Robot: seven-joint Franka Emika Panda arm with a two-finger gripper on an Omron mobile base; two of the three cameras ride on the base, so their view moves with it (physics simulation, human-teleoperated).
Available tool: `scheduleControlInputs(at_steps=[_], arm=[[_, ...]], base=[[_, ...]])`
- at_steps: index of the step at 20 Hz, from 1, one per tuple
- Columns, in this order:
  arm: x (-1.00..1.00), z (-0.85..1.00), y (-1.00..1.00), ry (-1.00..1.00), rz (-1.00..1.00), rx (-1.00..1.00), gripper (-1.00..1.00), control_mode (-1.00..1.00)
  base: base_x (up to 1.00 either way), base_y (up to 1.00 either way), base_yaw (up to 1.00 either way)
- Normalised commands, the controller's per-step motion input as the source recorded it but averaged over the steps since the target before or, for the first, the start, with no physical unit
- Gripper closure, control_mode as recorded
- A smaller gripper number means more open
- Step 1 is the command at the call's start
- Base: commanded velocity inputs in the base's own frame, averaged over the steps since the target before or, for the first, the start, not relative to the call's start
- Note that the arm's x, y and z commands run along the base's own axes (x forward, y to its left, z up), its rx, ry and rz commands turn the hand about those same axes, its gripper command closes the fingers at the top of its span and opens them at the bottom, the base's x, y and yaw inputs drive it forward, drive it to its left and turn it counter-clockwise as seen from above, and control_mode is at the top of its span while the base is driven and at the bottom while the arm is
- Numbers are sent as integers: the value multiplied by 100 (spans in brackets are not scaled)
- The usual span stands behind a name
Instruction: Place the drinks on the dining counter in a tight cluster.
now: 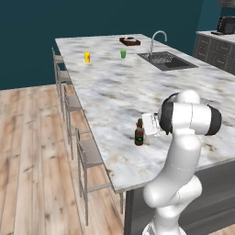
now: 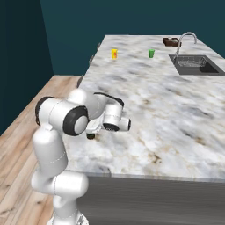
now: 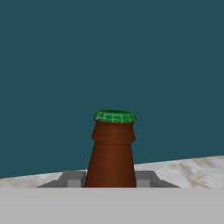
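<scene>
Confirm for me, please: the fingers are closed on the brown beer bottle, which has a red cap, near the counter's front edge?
Not quite: the cap is green, as the hand view shows. The rest holds: the fingers are closed on the brown beer bottle near the front edge of the counter.

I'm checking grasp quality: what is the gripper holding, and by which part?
The gripper is shut on the brown beer bottle, gripping its neck as it stands upright on the dining counter.
</scene>
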Motion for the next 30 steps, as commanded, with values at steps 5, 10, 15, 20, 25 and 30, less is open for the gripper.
scheduleControlInputs(at_steps=[5,10,15,20,25,30], arm=[[14,-31,0,1,0,0,100,-100],[5,-31,0,0,0,0,100,-100],[-8,-37,1,0,0,0,100,-100],[-16,-34,0,-3,0,0,100,-100],[-9,-31,1,-7,-4,0,100,-100],[-1,-27,0,-6,-8,0,100,-100]], base=[[0,0,0],[0,0,0],[0,0,0],[0,0,0],[0,0,0],[0,0,0]])
